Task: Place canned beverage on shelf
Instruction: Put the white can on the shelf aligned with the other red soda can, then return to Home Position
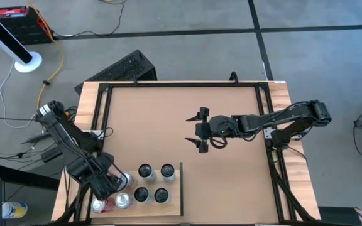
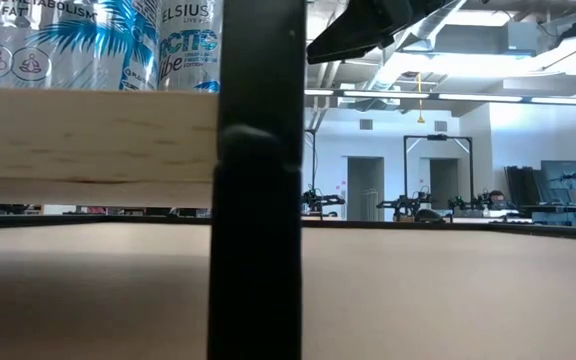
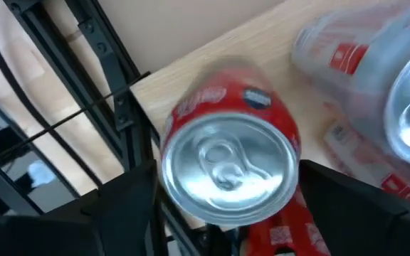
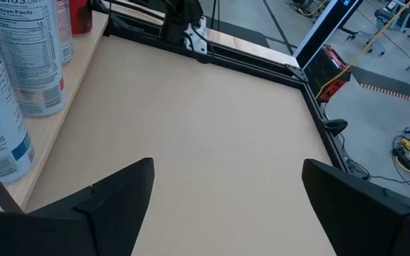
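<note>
- The left gripper [image 1: 109, 188] is down at the near-left corner of the table, over the pale light-wood shelf [image 1: 175, 202] with its thin black rail [image 1: 181, 187] along the right edge.
- In the left wrist view a red canned beverage with a silver pull-tab top [image 3: 228, 171] stands upright between the two dark fingers [image 3: 119, 206], right at the shelf's corner.
- The jaws are spread wider than the can, one finger on each side; whether either pad actually touches it I cannot tell.
- Just beside the red can stands a second can with red-and-white print and a silver top [image 3: 397, 107], blurred at the edge of the left wrist view.
- From above, the red can [image 1: 99, 205] and the red-and-white neighbour [image 1: 123, 199] show beside the gripper, with four dark-topped cans [image 1: 153, 183] grouped on the shelf toward the rail.
- The low view catches the shelf's wooden edge [image 2: 88, 135] raised above the brown tabletop [image 2: 418, 290], with white cans printed with blue palm leaves [image 2: 98, 40] standing on it.
- The right gripper [image 1: 200, 130] hangs over the middle of the tabletop, well apart from the shelf, fingers wide open and holding nothing.
- The right wrist view shows tall white cans with nutrition labels [image 4: 27, 64] along the shelf edge.
</note>
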Motion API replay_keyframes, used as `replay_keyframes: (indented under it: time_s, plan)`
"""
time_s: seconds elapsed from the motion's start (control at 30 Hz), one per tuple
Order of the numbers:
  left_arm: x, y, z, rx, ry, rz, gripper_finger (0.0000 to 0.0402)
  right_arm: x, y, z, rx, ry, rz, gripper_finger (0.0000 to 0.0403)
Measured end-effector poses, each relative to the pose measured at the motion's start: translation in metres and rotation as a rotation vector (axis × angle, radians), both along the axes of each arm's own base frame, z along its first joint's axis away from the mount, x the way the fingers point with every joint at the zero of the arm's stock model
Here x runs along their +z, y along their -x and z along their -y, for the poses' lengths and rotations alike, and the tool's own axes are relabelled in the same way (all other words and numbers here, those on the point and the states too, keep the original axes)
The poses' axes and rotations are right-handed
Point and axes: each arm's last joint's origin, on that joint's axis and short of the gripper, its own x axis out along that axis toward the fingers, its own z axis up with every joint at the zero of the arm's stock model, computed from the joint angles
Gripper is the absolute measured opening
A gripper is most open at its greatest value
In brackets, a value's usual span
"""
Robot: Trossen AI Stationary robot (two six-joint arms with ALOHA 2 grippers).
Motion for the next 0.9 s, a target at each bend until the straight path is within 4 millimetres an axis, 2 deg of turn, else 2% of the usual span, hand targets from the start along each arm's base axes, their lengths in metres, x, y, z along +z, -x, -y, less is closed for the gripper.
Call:
replay_keyframes:
  time_s: [0.6,0.9]
  plan:
    - [-0.004,-0.005,0.006,-0.037,0.06,-0.045,0.0331,0.0,0.0,0.0,0.002,-0.008,0.001,0.0382]
    - [0.012,0.001,-0.009,-0.027,0.109,0.03,0.0331,0.0,0.0,0.0,0.003,-0.006,0.001,0.0382]
